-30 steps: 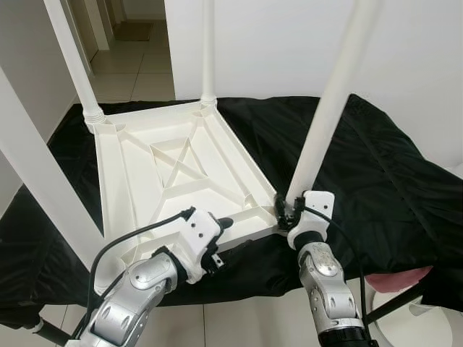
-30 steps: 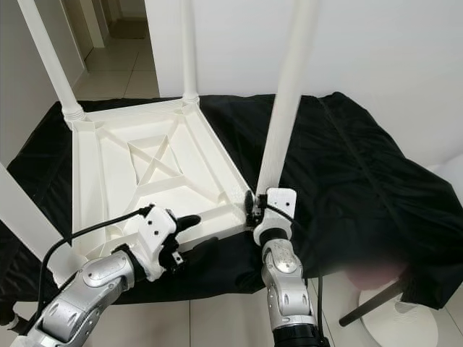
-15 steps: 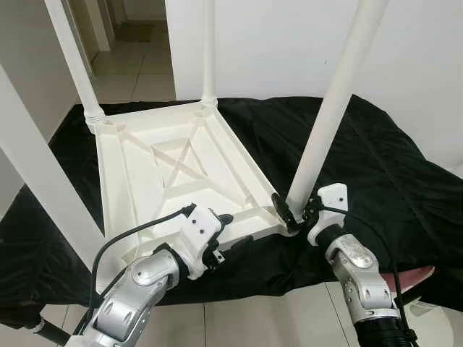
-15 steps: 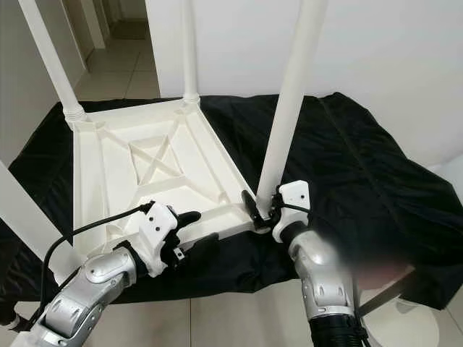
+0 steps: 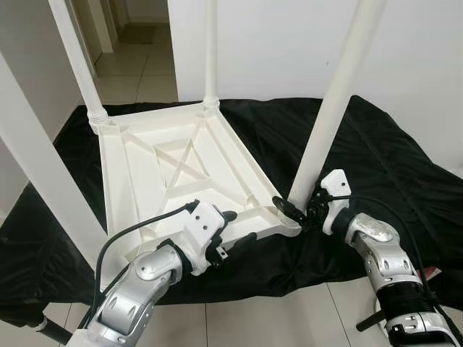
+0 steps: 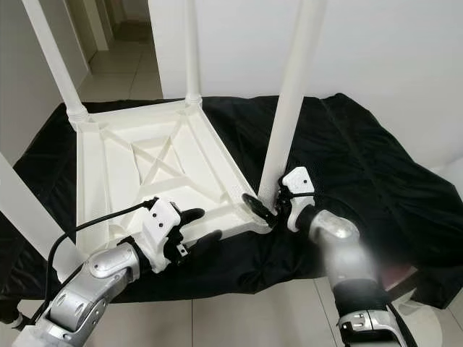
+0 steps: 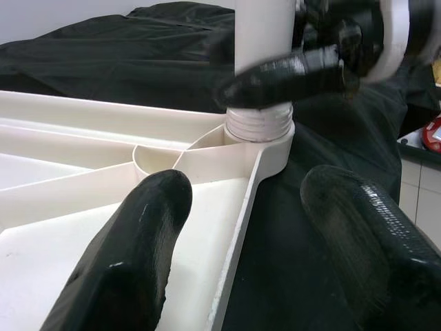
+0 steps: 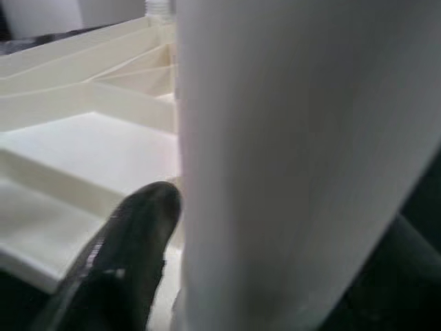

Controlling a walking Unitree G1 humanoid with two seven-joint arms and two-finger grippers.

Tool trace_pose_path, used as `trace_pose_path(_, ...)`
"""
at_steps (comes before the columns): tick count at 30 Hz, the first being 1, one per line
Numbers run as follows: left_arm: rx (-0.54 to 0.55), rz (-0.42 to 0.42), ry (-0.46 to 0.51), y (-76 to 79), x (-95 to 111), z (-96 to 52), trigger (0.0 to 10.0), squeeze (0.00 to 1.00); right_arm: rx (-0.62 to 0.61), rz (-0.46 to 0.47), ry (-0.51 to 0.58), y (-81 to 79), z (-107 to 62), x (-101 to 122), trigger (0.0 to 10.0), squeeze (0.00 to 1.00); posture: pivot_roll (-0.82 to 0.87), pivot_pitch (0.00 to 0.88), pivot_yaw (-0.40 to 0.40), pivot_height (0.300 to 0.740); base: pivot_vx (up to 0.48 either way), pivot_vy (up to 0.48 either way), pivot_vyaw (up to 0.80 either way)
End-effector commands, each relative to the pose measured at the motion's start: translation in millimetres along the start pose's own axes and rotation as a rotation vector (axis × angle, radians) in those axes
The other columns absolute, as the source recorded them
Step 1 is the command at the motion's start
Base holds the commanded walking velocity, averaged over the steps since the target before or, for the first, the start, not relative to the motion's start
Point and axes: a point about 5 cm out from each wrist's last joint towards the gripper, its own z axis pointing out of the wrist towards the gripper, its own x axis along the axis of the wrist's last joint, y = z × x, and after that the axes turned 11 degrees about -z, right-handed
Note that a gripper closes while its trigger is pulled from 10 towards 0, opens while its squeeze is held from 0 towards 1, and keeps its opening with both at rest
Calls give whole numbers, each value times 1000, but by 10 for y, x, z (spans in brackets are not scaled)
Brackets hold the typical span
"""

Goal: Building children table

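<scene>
Left eye view: upturned white ribbed plastic tabletop (image 5: 173, 173) lies on black cloth-covered worktop (image 5: 376, 166). Right gripper (image 5: 300, 210) jaws stand open around the smooth, rigid, light white leg (image 5: 329, 123) near its threaded base, the best place to hold. Left gripper (image 5: 235, 231) jaws apart, straddling the tabletop's edge.

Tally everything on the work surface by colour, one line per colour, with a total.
White: 5, namely 1 upside-down tabletop and 4 table legs, such as the leg at the right pincer
Black: 1 cloth
Total: 6
</scene>
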Motion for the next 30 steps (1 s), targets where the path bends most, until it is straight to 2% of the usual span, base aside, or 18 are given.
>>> trace_pose_path(1, -8, 7, -11, -23, -10, -3, 10000, 0, 23, -40, -7, 40, 25, 1, 3373, 0, -1, 0, 17, 740, 0, 0, 0)
trace_pose_path(2, -8, 7, -11, -23, -10, -3, 10000, 0, 23, -40, -7, 40, 25, 1, 3373, 0, -1, 0, 17, 740, 0, 0, 0)
trace_pose_path(3, -10, 7, -10, -15, -9, 1, 10000, 0, 31, -46, -11, 52, 28, -7, 0, 0, -1, 0, 17, 740, 0, 0, 0)
trace_pose_path(14, -11, 6, -9, -6, -10, -5, 10000, 0, 79, -25, -23, 47, 4, -90, 0, 0, 5, 0, 18, 740, 0, 0, 0)
trace_pose_path(15, -12, 6, -10, -6, -10, -8, 10000, 0, 86, -16, -23, 33, -3, -100, 10000, 0, 4, 0, 18, 740, 0, 0, 0)
trace_pose_path(20, -12, 5, -12, -12, -13, -6, 10000, 0, 36, -14, -14, 14, -10, -112, 10000, 0, 2, 0, 19, 740, 0, 0, 0)
trace_pose_path(24, -18, 2, -15, 6, -24, -7, 10000, 0, -11, 35, 6, -56, -2, -110, 10000, 0, -3, 0, 21, 740, 0, 0, 0)
trace_pose_path(29, -23, -9, -22, 29, -45, -27, 10000, 0, -125, 54, -16, -154, -9, -136, 10000, 0, -9, 0, 28, 740, 0, 0, 0)
trace_pose_path(30, -25, -12, -27, 39, -57, -36, 10000, 0, -214, 68, -12, -187, -22, -127, 10000, 0, -11, 0, 28, 740, 0, 0, 0)
